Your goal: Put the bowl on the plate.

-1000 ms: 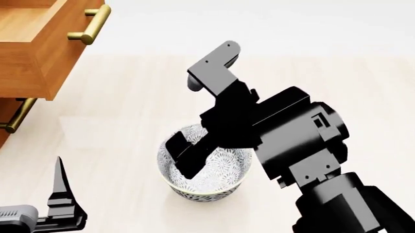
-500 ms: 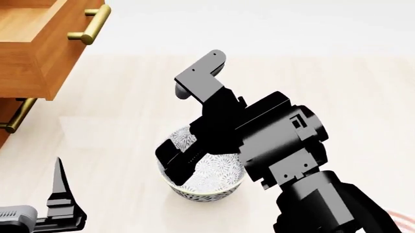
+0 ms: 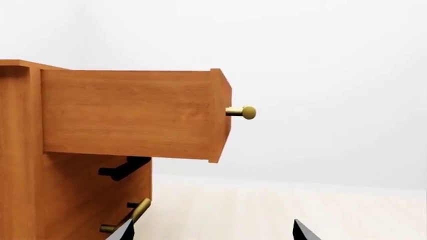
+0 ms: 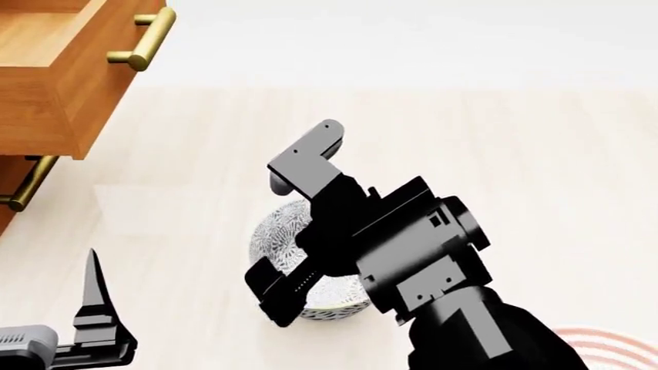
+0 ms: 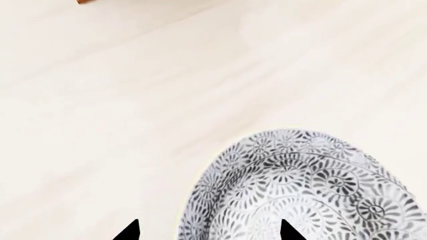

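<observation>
The bowl [image 4: 277, 231], white with a dense grey floral pattern, stands on the pale floor and is largely covered by my right arm. My right gripper [image 4: 276, 297] reaches down over its near-left side. In the right wrist view the bowl [image 5: 307, 185] has its rim between the two black fingertips [image 5: 130, 232], which stand wide apart, so the right gripper [image 5: 210, 234] is open around the rim. A sliver of the plate [image 4: 606, 347], with red rings, shows at the bottom right corner. My left gripper [image 4: 98, 312] hangs open at the lower left, holding nothing.
A wooden cabinet with an open drawer [image 4: 62, 69] and brass handles [image 4: 144, 38] stands at the upper left. The left wrist view faces that drawer [image 3: 133, 112] from the side, with the left gripper [image 3: 212, 235] tips low over pale floor [image 4: 514, 154].
My right arm has moved down and to the left, bringing its fingers lower over the bowl's near-left rim. The plate's edge has come into view. The left arm has not moved.
</observation>
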You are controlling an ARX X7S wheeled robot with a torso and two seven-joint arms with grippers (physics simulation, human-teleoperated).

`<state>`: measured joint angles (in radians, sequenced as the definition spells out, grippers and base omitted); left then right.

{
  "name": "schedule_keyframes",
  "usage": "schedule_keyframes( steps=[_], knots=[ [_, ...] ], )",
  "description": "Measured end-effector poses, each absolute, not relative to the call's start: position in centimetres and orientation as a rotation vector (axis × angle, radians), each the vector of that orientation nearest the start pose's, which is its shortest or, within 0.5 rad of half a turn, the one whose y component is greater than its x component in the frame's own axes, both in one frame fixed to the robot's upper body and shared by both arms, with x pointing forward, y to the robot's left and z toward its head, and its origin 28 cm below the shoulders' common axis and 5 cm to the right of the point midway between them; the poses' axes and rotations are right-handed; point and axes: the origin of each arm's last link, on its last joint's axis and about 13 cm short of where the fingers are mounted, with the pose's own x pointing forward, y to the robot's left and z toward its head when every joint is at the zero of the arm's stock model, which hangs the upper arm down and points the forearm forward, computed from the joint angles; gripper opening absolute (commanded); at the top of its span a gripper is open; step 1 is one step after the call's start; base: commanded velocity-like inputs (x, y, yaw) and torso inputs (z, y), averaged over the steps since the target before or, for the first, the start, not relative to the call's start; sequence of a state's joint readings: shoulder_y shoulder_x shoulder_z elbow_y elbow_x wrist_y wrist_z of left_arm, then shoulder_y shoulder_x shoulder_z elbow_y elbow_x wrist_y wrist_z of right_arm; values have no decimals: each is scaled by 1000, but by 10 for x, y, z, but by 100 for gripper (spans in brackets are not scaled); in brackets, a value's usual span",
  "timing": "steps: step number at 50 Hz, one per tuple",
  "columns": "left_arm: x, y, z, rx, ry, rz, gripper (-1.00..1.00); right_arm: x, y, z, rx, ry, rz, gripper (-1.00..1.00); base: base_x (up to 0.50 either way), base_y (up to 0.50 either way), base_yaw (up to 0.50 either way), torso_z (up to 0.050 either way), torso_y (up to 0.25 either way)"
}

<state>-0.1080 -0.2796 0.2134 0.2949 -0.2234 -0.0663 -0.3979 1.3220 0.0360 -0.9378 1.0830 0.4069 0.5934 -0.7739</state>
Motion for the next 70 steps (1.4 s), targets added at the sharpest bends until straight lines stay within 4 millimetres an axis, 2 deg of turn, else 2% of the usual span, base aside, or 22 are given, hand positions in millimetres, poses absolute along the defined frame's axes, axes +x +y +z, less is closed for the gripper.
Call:
schedule_keyframes(
  steps=[13,21,49,70],
  knots=[
    [228,214,90,-8,-277,118,100,408,-72,164,-398,683,934,100,0,0,0,0,0],
    [228,214,100,-11,-275,120,100,407,-73,159,-413,706,926,100,0,0,0,0,0],
    [228,213,91,-14,-276,114,100,409,-81,154,-434,734,882,100,0,0,0,0,0],
    [229,214,91,-20,-275,117,100,405,-79,138,-449,772,888,100,0,0,0,0,0]
  ],
)
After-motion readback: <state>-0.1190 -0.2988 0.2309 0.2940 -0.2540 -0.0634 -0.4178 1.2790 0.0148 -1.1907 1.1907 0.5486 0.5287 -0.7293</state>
